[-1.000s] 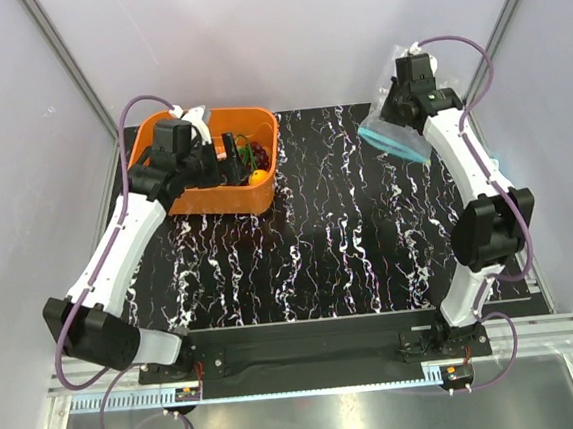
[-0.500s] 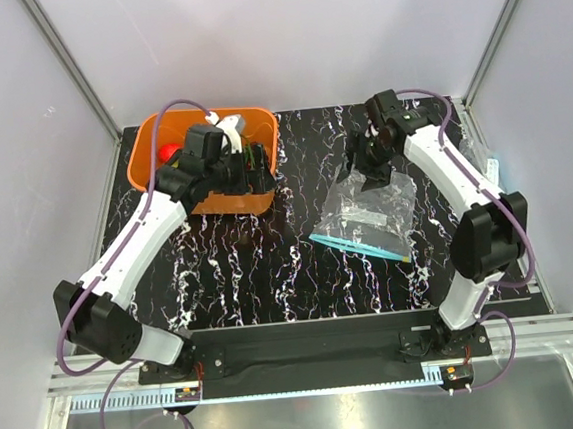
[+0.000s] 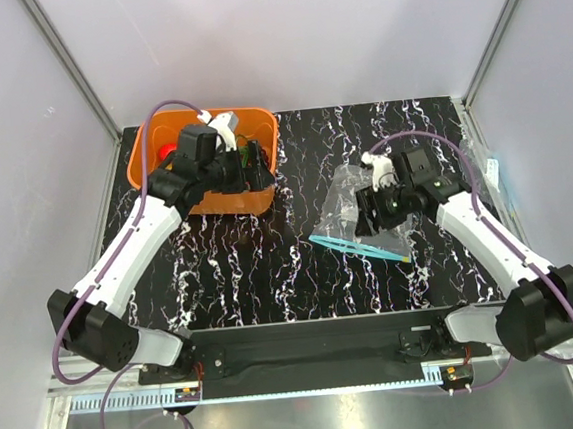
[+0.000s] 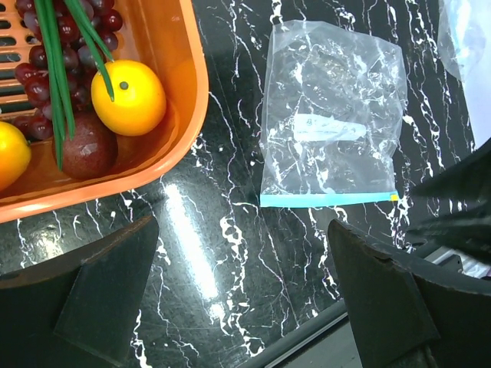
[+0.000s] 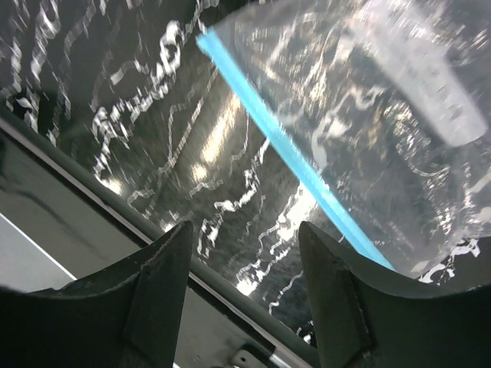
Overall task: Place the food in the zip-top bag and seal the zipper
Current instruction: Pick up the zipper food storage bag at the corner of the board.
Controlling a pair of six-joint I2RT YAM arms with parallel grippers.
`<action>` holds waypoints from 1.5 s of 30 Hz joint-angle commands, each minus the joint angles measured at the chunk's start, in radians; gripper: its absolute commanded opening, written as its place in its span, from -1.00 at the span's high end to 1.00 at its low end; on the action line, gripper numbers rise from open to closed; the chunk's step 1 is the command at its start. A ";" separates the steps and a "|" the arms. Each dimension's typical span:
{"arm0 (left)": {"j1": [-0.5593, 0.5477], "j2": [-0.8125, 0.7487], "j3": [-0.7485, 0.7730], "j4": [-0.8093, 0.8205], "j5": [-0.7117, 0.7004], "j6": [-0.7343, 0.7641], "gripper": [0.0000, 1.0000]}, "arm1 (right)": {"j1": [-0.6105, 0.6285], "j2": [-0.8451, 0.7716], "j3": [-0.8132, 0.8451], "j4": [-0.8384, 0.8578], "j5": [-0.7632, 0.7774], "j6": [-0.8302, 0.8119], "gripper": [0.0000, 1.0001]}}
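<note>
The clear zip-top bag (image 3: pixel 361 208) (image 4: pixel 330 126) (image 5: pixel 376 92) lies flat on the black marble table, right of centre. Its teal zipper (image 3: pixel 360 247) (image 4: pixel 328 198) (image 5: pixel 295 157) faces the near edge. My right gripper (image 3: pixel 372 212) (image 5: pixel 245 284) hovers over the bag's near right part, open and holding nothing. The food sits in the orange basket (image 3: pixel 264 191) (image 4: pixel 180 115): a yellow lemon (image 4: pixel 128 97), purple grapes (image 4: pixel 42 73), green chives (image 4: pixel 54 84), an orange fruit (image 4: pixel 8 153) and a red apple (image 3: pixel 168 152). My left gripper (image 3: pixel 252 169) (image 4: pixel 245 307) hangs open and empty over the basket's right end.
More clear plastic (image 3: pixel 486 172) (image 4: pixel 468 31) lies at the table's right edge. A dark red round fruit (image 4: pixel 88 146) rests beside the lemon. The table's front rail (image 5: pixel 92 192) runs along the near edge. Grey enclosure walls close in on both sides.
The right gripper, shut on the bag at the back right a second ago, has let it go on the table and now hangs open over it. The left arm shifted slightly over the basket.
</note>
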 commanded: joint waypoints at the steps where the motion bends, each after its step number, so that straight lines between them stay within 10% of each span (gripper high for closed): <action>1: 0.013 -0.009 0.035 0.036 0.014 -0.005 -0.98 | 0.027 -0.054 -0.070 0.105 0.022 -0.105 -0.29; 27: 0.106 -0.028 -0.008 0.060 0.060 0.008 -0.98 | 0.178 0.243 -0.141 0.301 0.267 -0.373 -0.46; 31: 0.115 -0.032 -0.019 0.066 0.068 0.013 -0.98 | 0.215 0.293 -0.128 0.339 0.381 -0.366 -0.09; 34: 0.119 -0.035 -0.025 0.068 0.080 0.016 -0.98 | 0.213 0.317 -0.105 0.338 0.395 -0.350 0.60; 45: 0.113 -0.016 0.037 0.071 0.148 0.093 -0.98 | 0.215 0.342 0.192 0.314 0.416 -0.014 1.00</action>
